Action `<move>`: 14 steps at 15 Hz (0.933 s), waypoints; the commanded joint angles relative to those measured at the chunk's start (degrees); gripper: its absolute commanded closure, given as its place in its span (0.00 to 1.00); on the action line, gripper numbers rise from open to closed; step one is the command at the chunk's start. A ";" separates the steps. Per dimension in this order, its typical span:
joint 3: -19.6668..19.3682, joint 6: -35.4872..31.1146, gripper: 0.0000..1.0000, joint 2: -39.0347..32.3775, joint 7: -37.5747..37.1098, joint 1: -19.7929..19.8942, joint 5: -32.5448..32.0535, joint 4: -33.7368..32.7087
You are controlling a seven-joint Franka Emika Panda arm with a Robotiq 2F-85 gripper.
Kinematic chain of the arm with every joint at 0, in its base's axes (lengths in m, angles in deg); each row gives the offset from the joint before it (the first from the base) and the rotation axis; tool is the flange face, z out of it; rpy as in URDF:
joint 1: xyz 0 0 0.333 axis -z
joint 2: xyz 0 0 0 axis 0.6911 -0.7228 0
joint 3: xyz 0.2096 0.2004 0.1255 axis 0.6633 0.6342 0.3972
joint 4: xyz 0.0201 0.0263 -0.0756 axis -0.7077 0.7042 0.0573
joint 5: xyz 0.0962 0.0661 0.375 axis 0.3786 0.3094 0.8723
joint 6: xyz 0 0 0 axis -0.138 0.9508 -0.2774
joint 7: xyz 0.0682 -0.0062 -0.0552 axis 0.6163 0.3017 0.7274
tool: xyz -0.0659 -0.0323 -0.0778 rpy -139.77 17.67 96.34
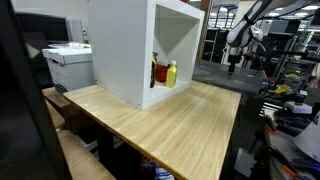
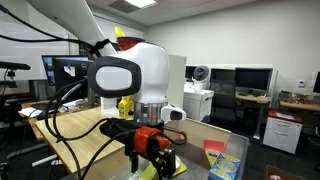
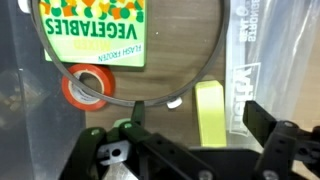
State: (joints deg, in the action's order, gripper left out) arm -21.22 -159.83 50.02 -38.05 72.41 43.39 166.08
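Note:
In the wrist view my gripper (image 3: 198, 128) is open, with one dark finger on each side of a yellow-green block (image 3: 210, 105) that lies below it, untouched. A green vegetables package (image 3: 95, 30) lies under a loop of my gripper's black cable. An orange tape roll (image 3: 88, 87) sits left of the block. In an exterior view the gripper (image 2: 155, 160) hangs low over a clear bin (image 2: 215, 135) beside the arm's white body (image 2: 140, 70). Nothing is held.
A clear plastic bag with print (image 3: 250, 50) lies right of the block. A wooden table (image 1: 170, 125) carries a white open box (image 1: 140, 45) with a yellow bottle (image 1: 171, 73) and a red one inside. A white storage unit (image 1: 68, 62) stands behind it.

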 commanded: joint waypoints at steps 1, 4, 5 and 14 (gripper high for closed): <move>0.21 0.07 0.00 0.05 -0.11 0.23 -0.19 0.00; 0.44 -0.17 0.00 -0.13 0.49 0.37 0.07 0.04; 0.45 0.00 0.00 -0.11 0.50 0.38 0.09 0.02; 1.62 -1.33 0.00 -0.42 2.18 0.75 1.37 0.49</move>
State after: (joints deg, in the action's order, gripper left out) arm -20.75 -160.02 49.82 -38.04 72.41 43.48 166.08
